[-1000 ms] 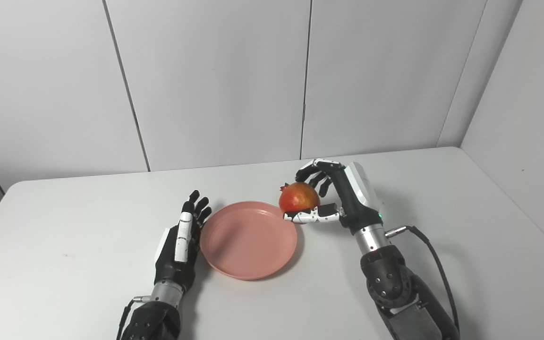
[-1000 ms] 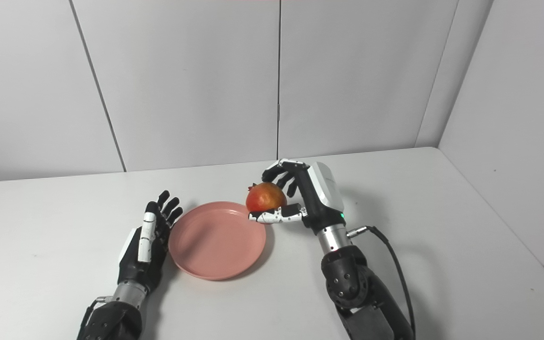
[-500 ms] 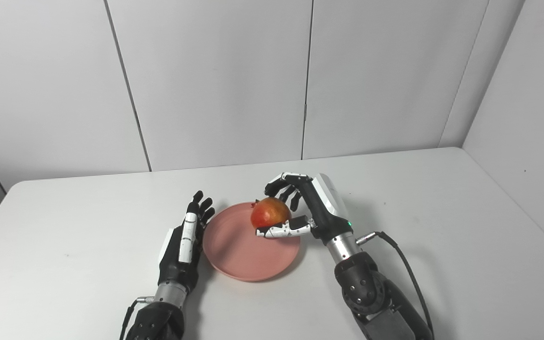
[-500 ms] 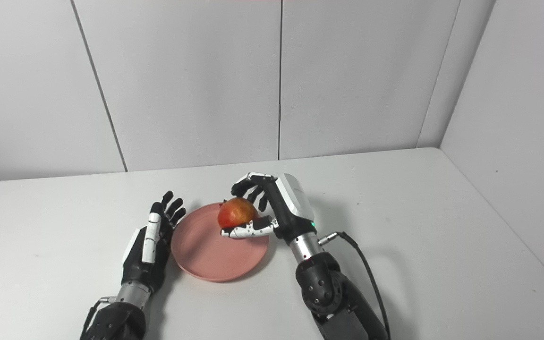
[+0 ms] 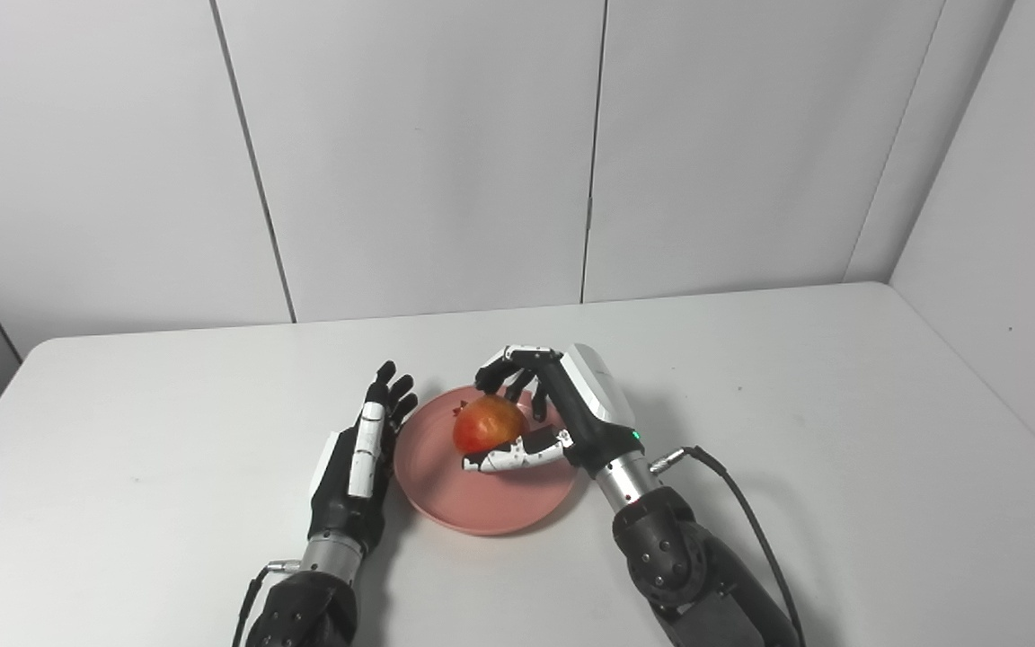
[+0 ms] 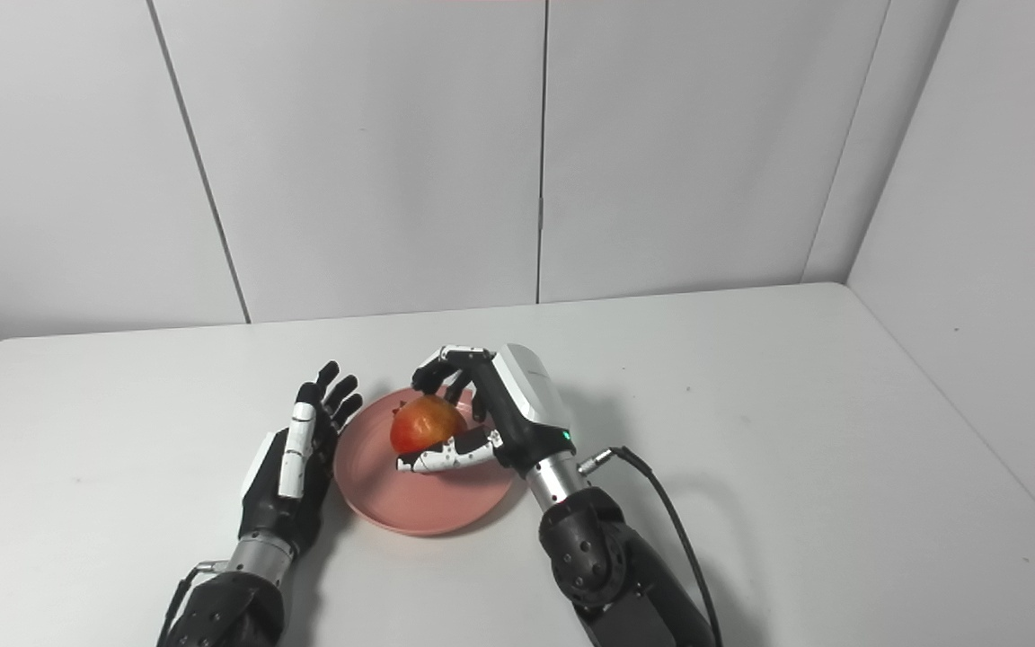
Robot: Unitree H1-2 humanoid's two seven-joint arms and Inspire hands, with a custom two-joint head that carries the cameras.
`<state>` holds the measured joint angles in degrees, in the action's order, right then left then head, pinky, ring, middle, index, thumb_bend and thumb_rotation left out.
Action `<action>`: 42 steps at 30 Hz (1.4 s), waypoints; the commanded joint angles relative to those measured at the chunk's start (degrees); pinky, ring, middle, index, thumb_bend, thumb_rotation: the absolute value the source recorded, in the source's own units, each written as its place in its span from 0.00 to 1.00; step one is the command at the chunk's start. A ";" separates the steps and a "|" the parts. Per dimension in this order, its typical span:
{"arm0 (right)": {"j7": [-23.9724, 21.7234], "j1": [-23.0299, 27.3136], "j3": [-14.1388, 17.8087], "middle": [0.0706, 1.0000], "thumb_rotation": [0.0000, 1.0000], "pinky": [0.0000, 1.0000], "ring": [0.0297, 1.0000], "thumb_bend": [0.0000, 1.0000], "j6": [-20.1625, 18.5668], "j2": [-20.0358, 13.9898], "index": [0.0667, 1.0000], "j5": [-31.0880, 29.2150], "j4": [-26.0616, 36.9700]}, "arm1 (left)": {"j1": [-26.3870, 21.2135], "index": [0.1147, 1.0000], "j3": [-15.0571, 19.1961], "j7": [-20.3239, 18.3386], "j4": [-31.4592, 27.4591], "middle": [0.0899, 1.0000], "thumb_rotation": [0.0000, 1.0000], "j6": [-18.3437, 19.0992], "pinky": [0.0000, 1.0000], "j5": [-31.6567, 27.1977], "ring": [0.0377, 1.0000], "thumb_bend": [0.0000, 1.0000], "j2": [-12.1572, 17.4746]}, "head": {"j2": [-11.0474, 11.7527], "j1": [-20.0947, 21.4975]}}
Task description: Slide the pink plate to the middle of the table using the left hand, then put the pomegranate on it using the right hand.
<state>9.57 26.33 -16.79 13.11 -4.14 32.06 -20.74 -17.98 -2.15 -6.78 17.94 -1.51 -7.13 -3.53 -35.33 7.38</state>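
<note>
The pink plate lies on the white table near its middle. My right hand is shut on the red-orange pomegranate and holds it over the plate, low, with the thumb under it; I cannot tell whether it touches the plate. My left hand is open, fingers straight and pointing away, resting on the table against the plate's left rim. In the right eye view the plate, pomegranate, right hand and left hand show the same.
The white table is bounded by grey wall panels behind and on the right. A black cable runs from my right wrist down over the table.
My right hand has carried the pomegranate leftward and down, from beside the plate's right rim to over the plate. The left hand has stayed by the plate. The camera has shifted a little.
</note>
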 commanded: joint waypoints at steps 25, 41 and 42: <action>3.67 4.78 -4.53 0.43 0.00 0.32 0.37 0.51 3.88 -1.29 0.49 6.86 -6.50 | -0.32 0.96 -0.26 0.84 -2.64 0.96 1.00 1.02 0.92 1.17 0.96 0.58 -0.56 | -0.75 -0.18; -0.96 2.74 -5.00 0.76 0.56 0.69 0.77 0.68 2.65 -3.22 0.72 6.14 -0.39 | -0.55 0.97 0.02 0.17 -1.99 0.97 1.00 0.76 0.97 0.12 0.98 0.59 -0.57 | -0.91 -0.07; -1.61 2.48 -4.71 0.79 0.58 0.71 0.79 0.69 2.73 -3.22 0.75 5.48 0.11 | -0.61 0.97 0.08 -0.02 -1.87 0.98 1.00 0.71 0.97 -0.05 0.98 0.59 -0.53 | -0.91 -0.07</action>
<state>8.55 27.23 -22.41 16.02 -7.25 39.04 -22.80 -17.45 -2.11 -6.25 16.68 -0.68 -6.54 -3.67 -36.30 7.38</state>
